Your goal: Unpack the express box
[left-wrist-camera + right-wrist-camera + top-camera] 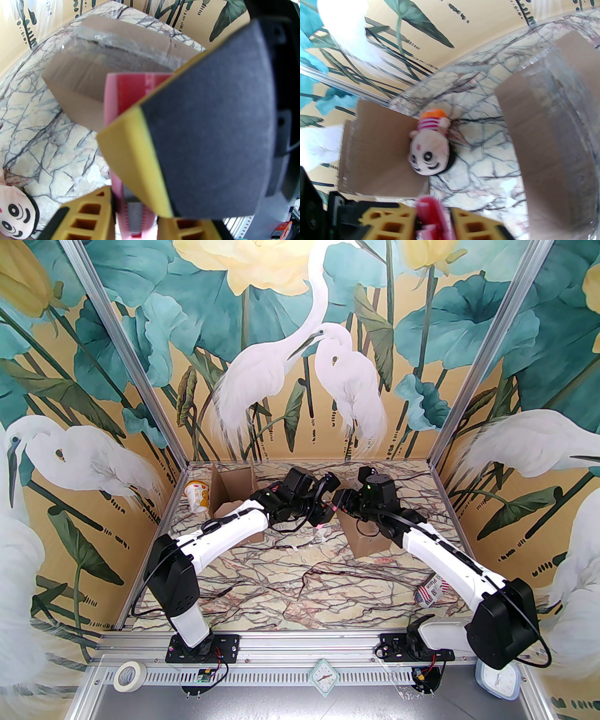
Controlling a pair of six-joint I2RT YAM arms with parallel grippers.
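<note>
Left gripper [134, 211]: clamped on a pink utility knife [112, 100]. Right gripper [432, 218]: closed on the same knife, farther along it. The two meet above the middle of the table [300, 577]. The express box [368, 540] stands on the table just beside them, with clear tape across its top. An opened carton [234, 493] sits to the left, and a toy figure [430, 152] lies against its flap.

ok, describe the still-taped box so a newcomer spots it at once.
On the marble table, look just right of centre, beneath the right arm's wrist: a small brown cardboard box. Unlike the carton at the far left, whose flaps stand open, its top is closed under clear tape.
</note>
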